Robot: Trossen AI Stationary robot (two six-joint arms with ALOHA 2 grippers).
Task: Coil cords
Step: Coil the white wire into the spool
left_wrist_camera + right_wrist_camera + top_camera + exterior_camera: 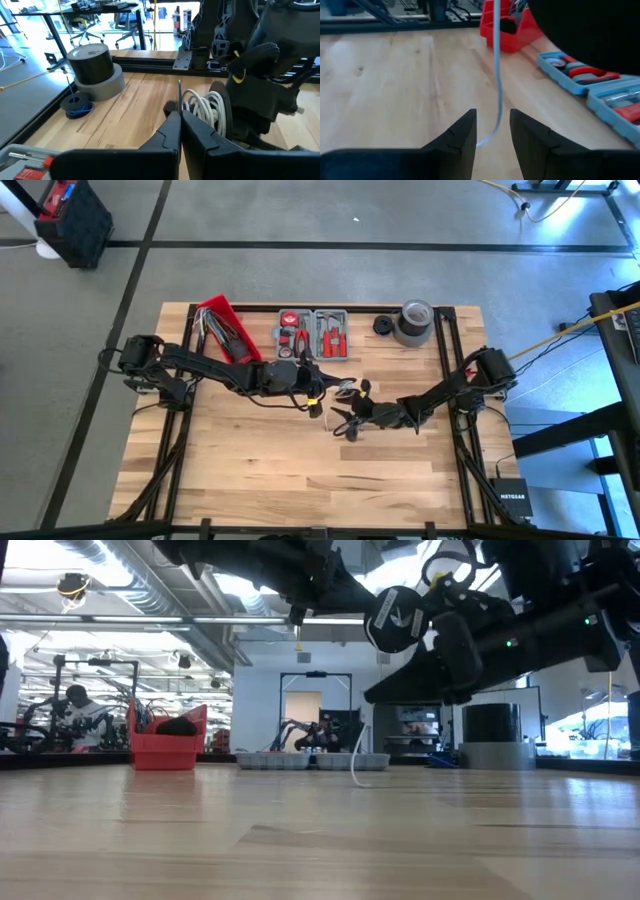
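L gripper (179,131) pinched shut on rim of white cord's black reel – coil bundled just ahead, at table centre. R gripper (492,131) half-open, loose strand running lengthwise between fingers – R nearer slack.

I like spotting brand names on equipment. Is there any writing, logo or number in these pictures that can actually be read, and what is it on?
"NETGEAR": white letters on the small black box beside the table's corner, high view; small, so the reading is tentative.
White label on top of the black tape roll, left wrist view: print too blurred to read.
White emblem on the round black reel, low view: a mark, no legible letters.
Nothing else readable.
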